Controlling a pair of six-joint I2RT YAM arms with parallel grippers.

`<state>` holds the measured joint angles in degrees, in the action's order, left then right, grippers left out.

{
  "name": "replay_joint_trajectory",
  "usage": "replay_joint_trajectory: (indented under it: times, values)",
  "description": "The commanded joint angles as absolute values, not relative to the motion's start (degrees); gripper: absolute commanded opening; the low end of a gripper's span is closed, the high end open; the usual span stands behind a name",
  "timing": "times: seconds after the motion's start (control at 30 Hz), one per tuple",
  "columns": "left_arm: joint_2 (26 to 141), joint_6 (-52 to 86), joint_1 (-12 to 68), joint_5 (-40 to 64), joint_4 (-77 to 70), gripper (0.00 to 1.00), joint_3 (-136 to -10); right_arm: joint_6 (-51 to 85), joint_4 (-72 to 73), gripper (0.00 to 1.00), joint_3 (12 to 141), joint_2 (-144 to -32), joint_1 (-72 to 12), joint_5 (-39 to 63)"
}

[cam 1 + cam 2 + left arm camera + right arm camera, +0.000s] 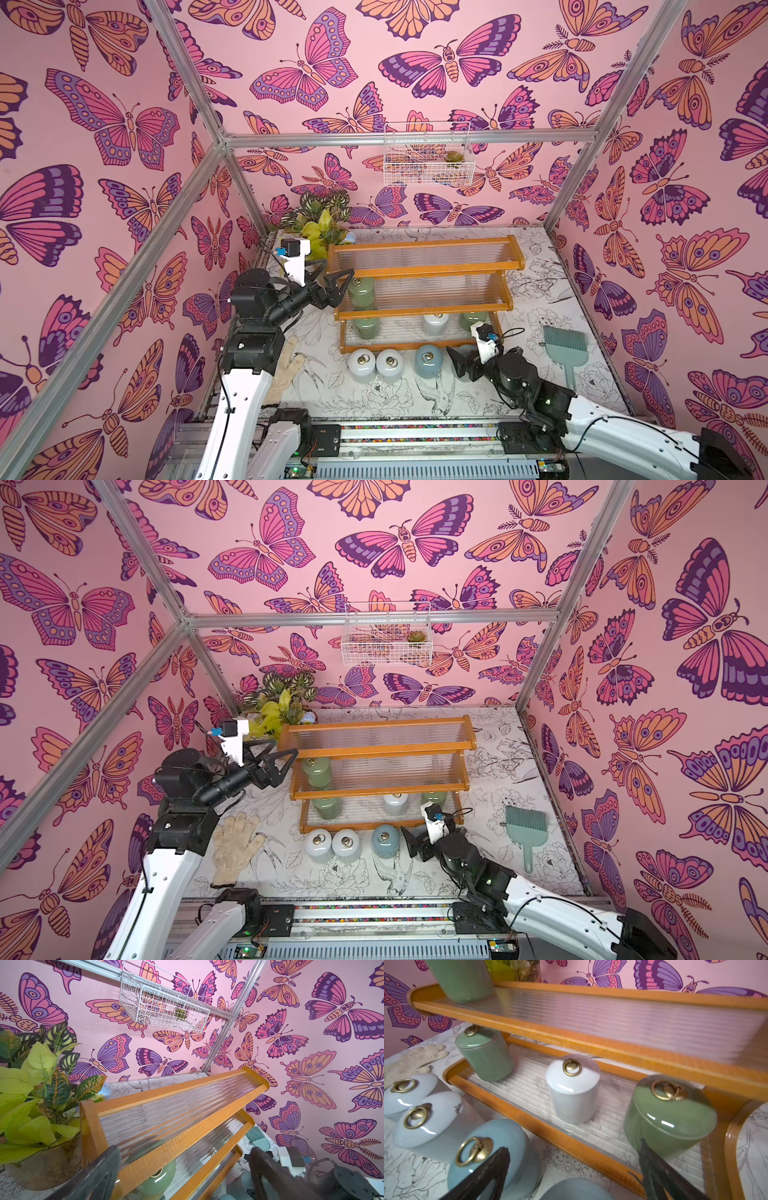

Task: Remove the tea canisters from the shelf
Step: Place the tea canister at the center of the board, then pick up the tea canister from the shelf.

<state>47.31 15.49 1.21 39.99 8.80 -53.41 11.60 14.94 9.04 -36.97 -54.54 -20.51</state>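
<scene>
The three-tier orange-brown wooden shelf (424, 271) holds four glossy ceramic tea canisters (435, 324). Four more stand on the table (536, 299) at its 6 o'clock. I think the left gripper (337, 276), at the shelf's 9 o'clock, should slide under the top tier and close on the body of the sage green canister (360, 291). Both grippers have jaws wide apart and hold nothing. The right gripper (460, 365) is just beside a pale blue canister (428, 360).

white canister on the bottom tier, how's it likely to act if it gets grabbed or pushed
The white canister looks glazed and glossy, so probably stiff, slippery and breakable if dropped. It stands upright on the shelf, so a high push might tip it; on its side it would likely roll.
</scene>
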Motion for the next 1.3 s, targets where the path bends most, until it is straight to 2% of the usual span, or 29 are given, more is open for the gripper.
replay_joint_trajectory:
  times: [0.0, 0.23, 0.6, 0.83, 1.27]
  values:
    - [46.8, 14.96, 1.58, 39.38, 7.73, 0.99, -52.73, 8.42, 13.42, 0.99, 11.98, -37.55, -55.02, -19.48]
    - [47.02, 14.95, 1.58, 39.46, 7.69, 0.99, -52.61, 0.74, 18.59, 0.99, 20.71, -45.74, -55.02, -13.86]
    - [45.04, 15.18, 1.66, 39.81, 7.83, 0.99, -50.4, -2.77, 27.01, 0.99, 39.99, -70.56, -55.02, -0.44]
    - [43.12, 15.45, 1.67, 39.64, 7.86, 0.99, -48.88, -2.1, 41.67, 0.99, 45.6, -82.97, -55.02, 3.3]
    - [42.83, 15.06, 1.63, 40.69, 8.97, 0.99, -48.96, -3.69, 45.24, 0.99, 58.61, -99.29, -54.78, 4.44]
